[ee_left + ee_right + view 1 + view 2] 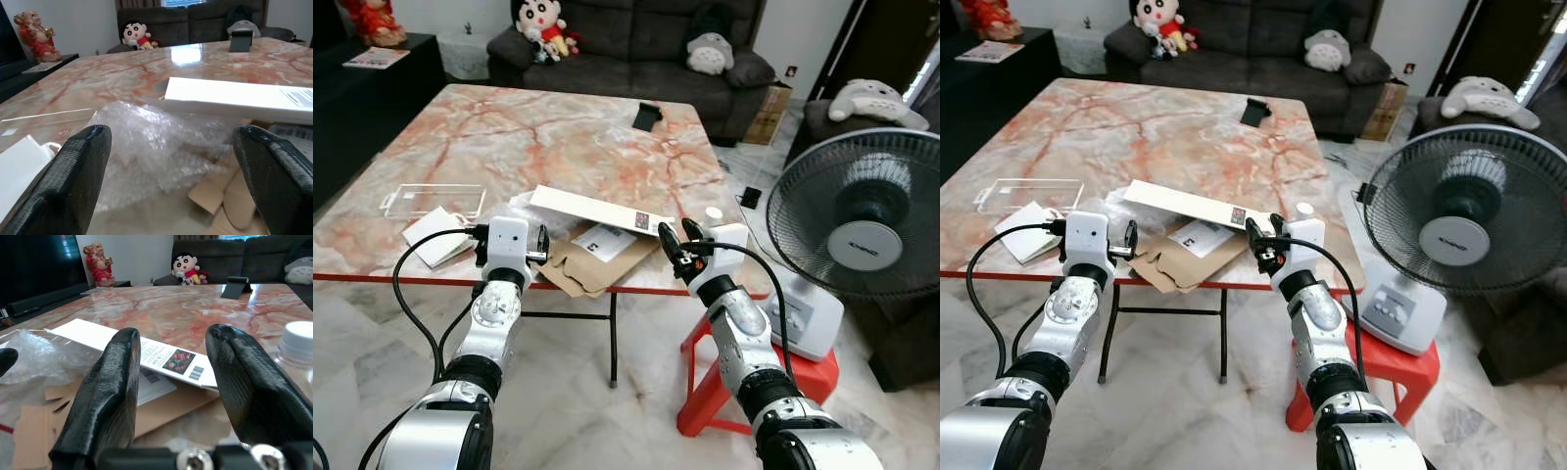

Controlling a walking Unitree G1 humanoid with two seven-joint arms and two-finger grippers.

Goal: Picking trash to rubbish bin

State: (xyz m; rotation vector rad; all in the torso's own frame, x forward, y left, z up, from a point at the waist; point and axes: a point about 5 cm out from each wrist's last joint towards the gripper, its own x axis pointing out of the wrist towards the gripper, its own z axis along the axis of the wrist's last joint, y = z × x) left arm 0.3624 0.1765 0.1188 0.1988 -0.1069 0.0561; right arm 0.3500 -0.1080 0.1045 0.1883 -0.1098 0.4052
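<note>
I have both arms raised at the near edge of the marble worktop (509, 137), where the trash sits in a loose heap. My left hand (512, 243) is spread wide with nothing between its fingers (73, 181), and it faces a crumpled wad of bubble wrap (161, 142) just ahead of it. My right hand (674, 245) is also parted and holds nothing; it points at the printed end of a long white box (592, 211) that lies tilted across the pile. Under the box I see a torn brown cardboard mailer (582, 269) with a white label (607, 240), its corner hanging over the worktop edge between my two hands. Just beside my right hand stands a small bottle with a white cap (298, 340). To the left of the heap lie a clear plastic tray (426, 201) and a white card (435, 235), near my left wrist and its black cable. Farther back on the worktop sits a small black stand (647, 116), well apart from the trash. On my right, close to the arm, a standing fan (862, 220) rests on a red stool (734, 382), crowding that side. Behind the worktop is a dark sofa (636, 44) with plush toys (543, 24).
</note>
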